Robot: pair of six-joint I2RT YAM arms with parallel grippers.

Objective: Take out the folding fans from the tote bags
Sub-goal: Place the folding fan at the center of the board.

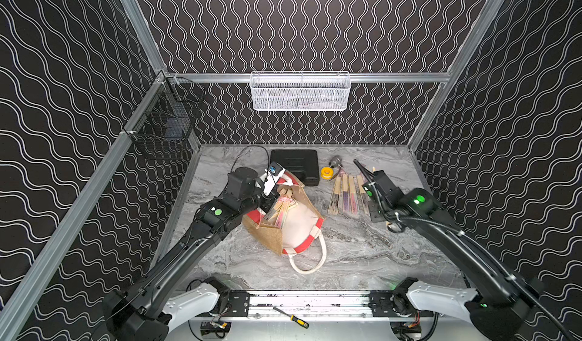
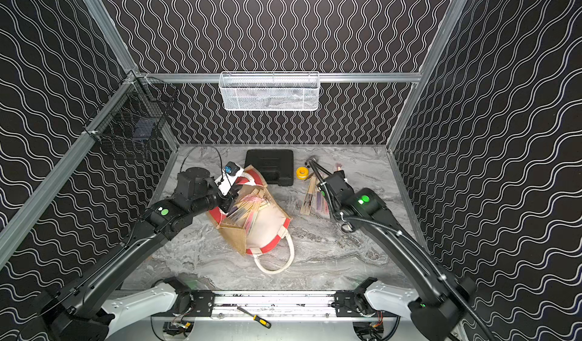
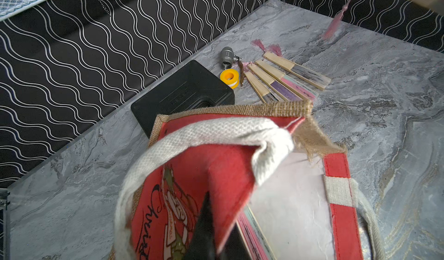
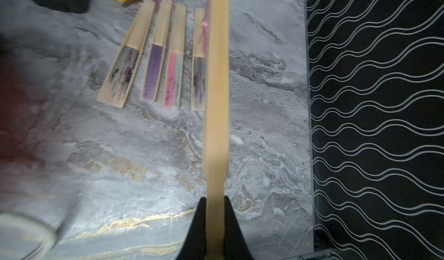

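A screwdriver [image 1: 291, 317] lies on the rail at the front edge. Past it, on the counter [image 1: 362, 260], the bag [image 1: 296, 229] slumps with its mouth open and its white lining showing. One rope handle [image 1: 310, 262] loops out toward the front.

The left end effector [image 3: 221, 213] is clenched on the bag's red printed panel at the rim, the cloth pinched between its black fingers [image 3: 204, 222]. A bundle of fans [image 1: 280, 212] sits inside the bag just beside that grip, with bamboo ribs and pink tassels poking from the mouth.

To the right, the right end effector [image 4: 215, 200] is clamped on the bamboo end of one fan [image 4: 217, 102], which sticks straight out from it. I cannot tell whether this fan touches the counter. It runs alongside a row [image 1: 345, 197] of four more closed ones lying side by side on the counter, well apart from the bag.

Just behind the row are a yellow tape roll [image 1: 326, 172] and a metal valve [image 1: 336, 161]. A black case [image 1: 296, 166] lies flat just behind the bag.

On the back wall hangs a white mesh basket [image 1: 300, 92], and on the left wall a black wire basket [image 1: 167, 125].
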